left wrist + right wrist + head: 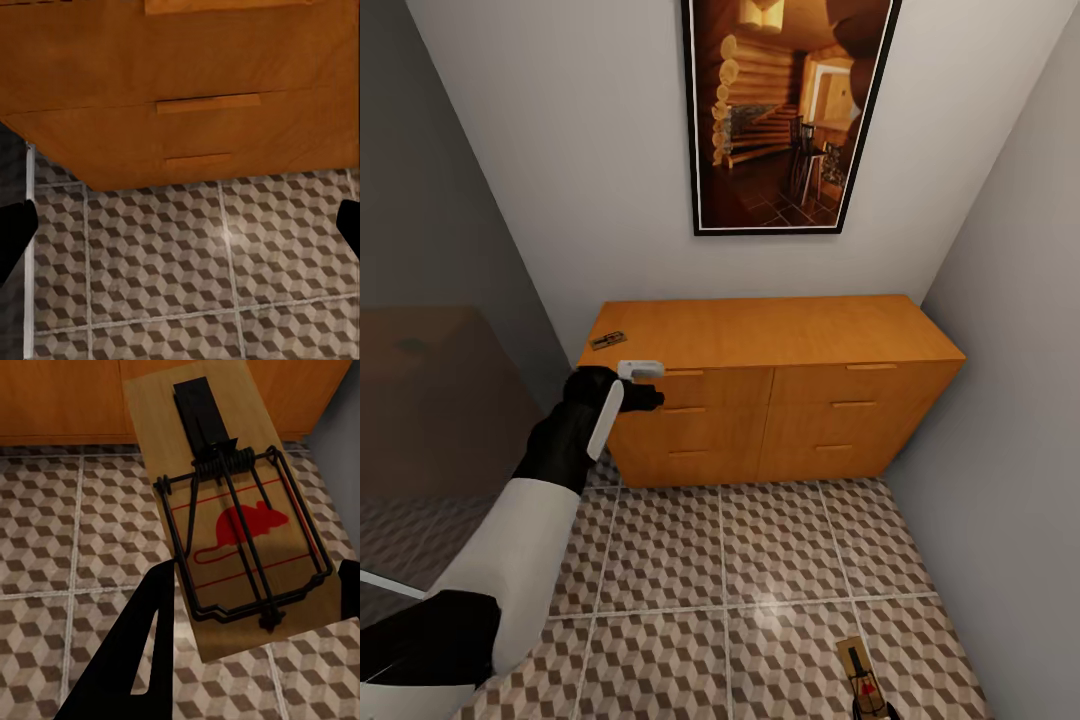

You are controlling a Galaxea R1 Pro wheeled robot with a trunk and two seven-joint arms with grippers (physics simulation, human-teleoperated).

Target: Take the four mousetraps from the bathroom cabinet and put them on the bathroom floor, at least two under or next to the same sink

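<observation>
Against the far wall stands the cabinet (775, 385), orange-brown, with six drawer fronts and slim bar handles, and I place everything from it. One mousetrap (608, 341) lies flat on the cabinet's top, near its left end, close to the front edge. My left pincer (643, 385) hangs in front of the cabinet's upper left drawer, just below that trap and apart from it. Through my left wrist camera I look down the cabinet's drawer fronts (187, 112) to the bathroom floor (195, 277), and my two dark fingertips (15, 232) sit at opposite edges with bare tile between them: this pincer is spread wide and holds nothing.

My right pincer (251, 607) is well back from the cabinet, low over the cube-patterned tiles. It grips a second mousetrap (225, 510), a tan board with dark wire parts and a red mouse printed on it, one finger on each long side. The board's far end points toward the cabinet's base. From my head camera this same trap (861, 675) shows over the floor (760, 560), well in front of the cabinet's right half.
</observation>
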